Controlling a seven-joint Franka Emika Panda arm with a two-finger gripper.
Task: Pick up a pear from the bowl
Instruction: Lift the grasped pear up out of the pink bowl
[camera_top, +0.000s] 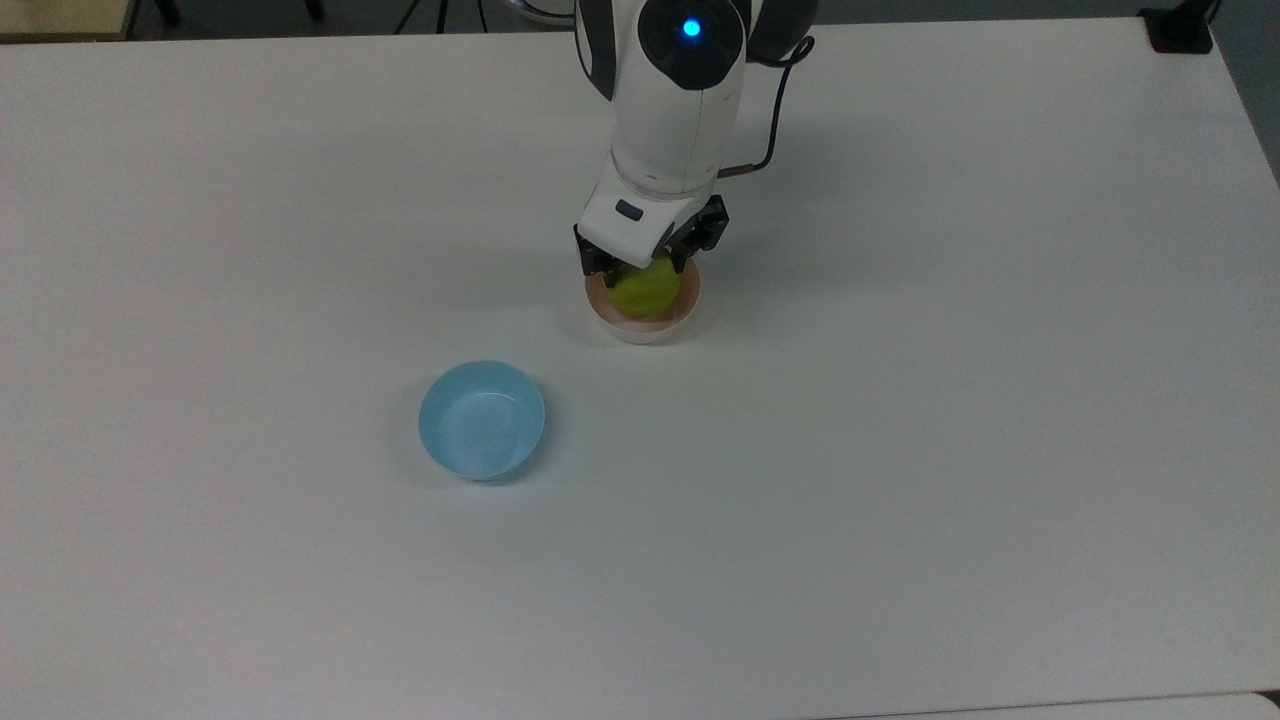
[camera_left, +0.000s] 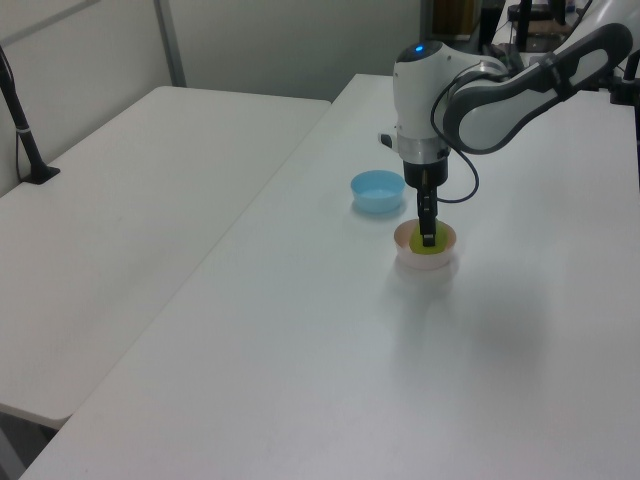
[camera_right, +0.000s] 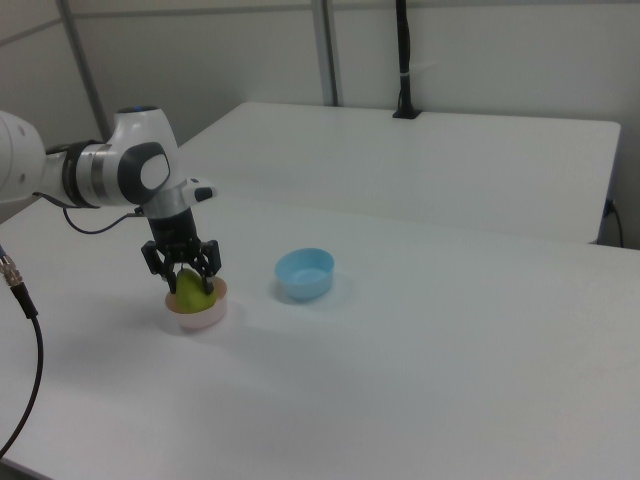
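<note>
While in the bowl (camera_top: 640, 326), pear (camera_top: 645, 290) sits between claw (camera_top: 641, 268)

You are working under even, diffuse light from overhead; the white table (camera_top: 900, 450) reads bright in all three views, with a faint bluish cast in the top view. Shadows are soft: a pale smear falls beside the arm (camera_top: 670, 120) toward the far edge of the table, and a thin one rims the light blue bowl (camera_top: 482, 419). There is mild sheen on the table. The left view looks slightly soft and grainy.
</note>
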